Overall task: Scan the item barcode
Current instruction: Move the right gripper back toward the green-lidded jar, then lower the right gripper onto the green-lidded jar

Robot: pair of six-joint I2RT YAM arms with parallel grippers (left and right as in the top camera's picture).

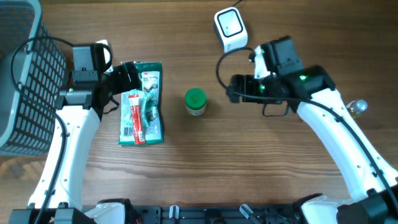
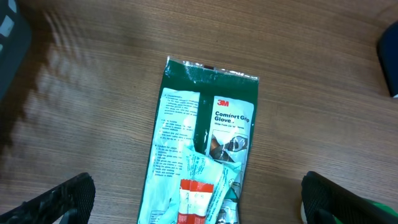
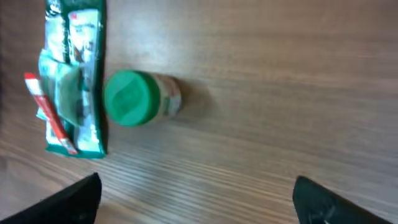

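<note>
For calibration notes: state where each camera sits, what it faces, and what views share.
Overhead: above the table, facing straight down; shows left arm, right arm, glove packet, green-lidded jar, scanner, basket.
Left wrist: on the left arm, facing down onto the glove packet; left gripper open, fingertips at bottom corners.
Right wrist: on the right arm, facing down at jar and packet; right gripper open likewise.
Shared: packet in all three; jar in overhead and right wrist.

Your arms have white shells and black joint housings. Left of the green-lidded jar (image 1: 195, 101), the left arm (image 1: 68, 143) carries a thin black cable (image 1: 55, 163); right of it, the right arm (image 1: 342, 134) shows a small green light (image 1: 303, 78) and a looping black cable (image 1: 220, 68).
</note>
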